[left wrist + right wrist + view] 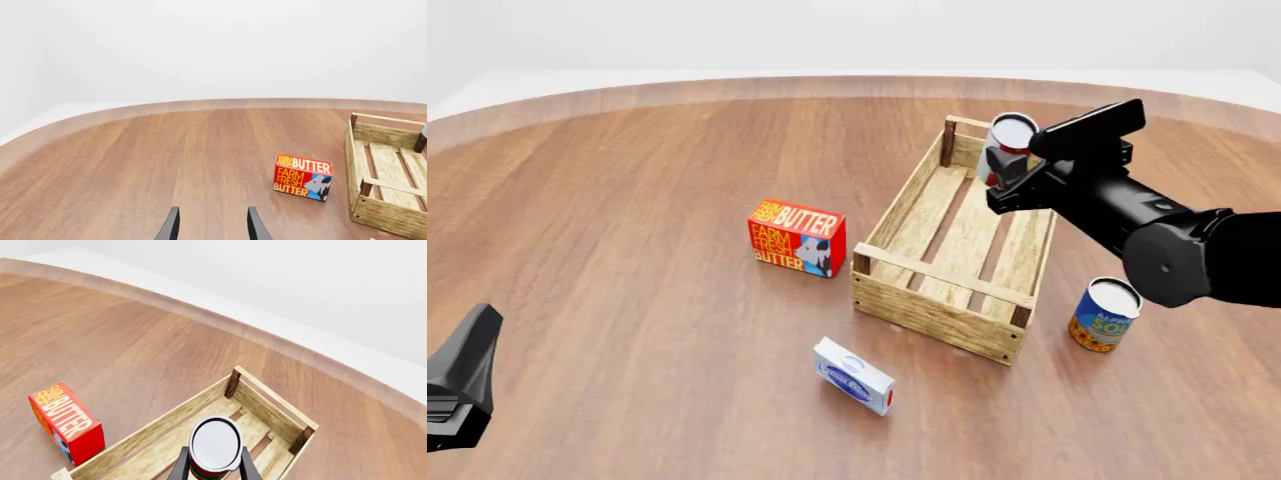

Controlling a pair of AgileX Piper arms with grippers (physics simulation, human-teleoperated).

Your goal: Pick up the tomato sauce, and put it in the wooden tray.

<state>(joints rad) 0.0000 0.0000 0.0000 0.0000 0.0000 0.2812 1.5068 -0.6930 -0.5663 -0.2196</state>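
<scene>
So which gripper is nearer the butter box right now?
Right. The right gripper holds the tomato sauce over the wooden tray beside the butter box; the left gripper sits at the table's near edge.

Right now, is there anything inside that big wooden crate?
The tray shows only its bare slatted floor. The right gripper holds the tomato can above the far end, not yet set down. The gripper and can hide part of that far corner.
</scene>
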